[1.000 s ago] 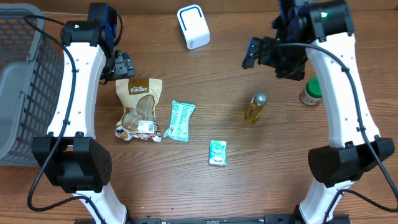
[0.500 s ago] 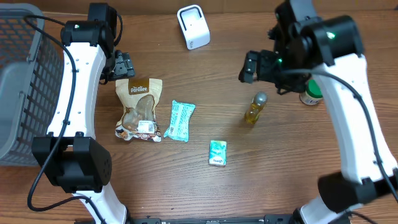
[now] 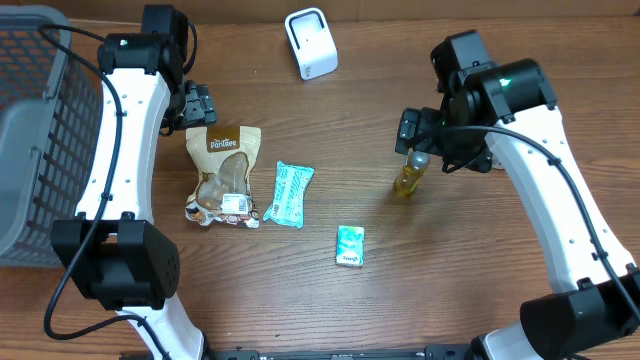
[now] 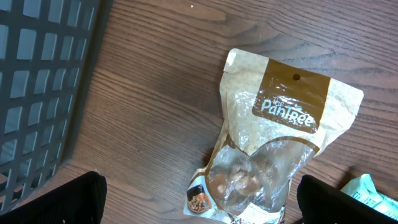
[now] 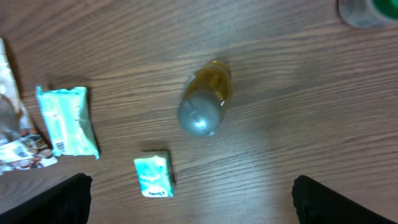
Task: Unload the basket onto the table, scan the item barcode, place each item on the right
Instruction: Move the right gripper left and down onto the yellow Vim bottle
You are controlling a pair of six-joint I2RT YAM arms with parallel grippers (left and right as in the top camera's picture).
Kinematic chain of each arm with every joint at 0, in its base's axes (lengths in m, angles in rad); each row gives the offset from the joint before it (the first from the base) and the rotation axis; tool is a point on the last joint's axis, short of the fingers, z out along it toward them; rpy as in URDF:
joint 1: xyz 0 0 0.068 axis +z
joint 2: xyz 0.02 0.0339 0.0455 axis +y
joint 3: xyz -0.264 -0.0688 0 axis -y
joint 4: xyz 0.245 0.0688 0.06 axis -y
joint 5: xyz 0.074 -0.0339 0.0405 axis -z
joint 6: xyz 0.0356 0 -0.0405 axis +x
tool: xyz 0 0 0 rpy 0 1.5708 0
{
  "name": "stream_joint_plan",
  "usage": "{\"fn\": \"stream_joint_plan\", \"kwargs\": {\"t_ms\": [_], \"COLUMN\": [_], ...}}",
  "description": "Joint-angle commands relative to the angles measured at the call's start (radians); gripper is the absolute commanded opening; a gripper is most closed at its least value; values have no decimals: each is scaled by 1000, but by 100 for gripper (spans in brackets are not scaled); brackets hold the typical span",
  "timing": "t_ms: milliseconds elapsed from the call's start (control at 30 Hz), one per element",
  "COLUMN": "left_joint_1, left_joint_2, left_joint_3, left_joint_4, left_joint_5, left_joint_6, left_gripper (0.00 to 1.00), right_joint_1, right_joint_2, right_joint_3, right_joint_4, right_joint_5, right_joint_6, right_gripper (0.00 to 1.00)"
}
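A white scanner [image 3: 311,42] stands at the back of the table. My left gripper [image 3: 198,105] hangs open just behind a tan Pantree snack pouch [image 3: 224,175]; in the left wrist view the pouch [image 4: 273,143] lies between and beyond the black fingers [image 4: 68,202], untouched. My right gripper [image 3: 425,135] is open above a small bottle of yellow liquid with a silver cap [image 3: 410,174]. In the right wrist view the bottle [image 5: 205,102] stands below the wide-open gripper [image 5: 193,202], apart from it.
A teal packet [image 3: 289,194] lies right of the pouch, and a small teal box [image 3: 350,245] sits nearer the front. A grey basket [image 3: 40,130] fills the left edge. A green-lidded jar [image 5: 367,11] stands right of the bottle.
My right arm has swung forward and inward, bringing its open gripper from behind the bottle to right over it. The left arm and all items have stayed put.
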Motion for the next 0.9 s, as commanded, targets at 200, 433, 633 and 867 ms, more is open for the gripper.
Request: {"fn": "stream_joint_plan", "kwargs": {"t_ms": [200, 433, 633, 867], "left_joint_1": [-4, -4, -4, -4], "left_joint_2": [-10, -10, -10, -10], "left_joint_3": [19, 19, 19, 19], "left_joint_4": [1, 1, 1, 1], "left_joint_5": [-13, -12, -12, -12], "left_joint_6": [4, 4, 4, 4], "left_gripper": [100, 100, 100, 100], "right_joint_1": [5, 5, 5, 5], "right_joint_2": [-3, -3, 3, 14], "right_joint_3": [-56, -147, -265, -364], "right_joint_4": [65, 167, 310, 432], "right_joint_5": [-28, -24, -11, 77], "right_joint_6": [11, 63, 67, 145], "right_gripper": [95, 92, 93, 92]}}
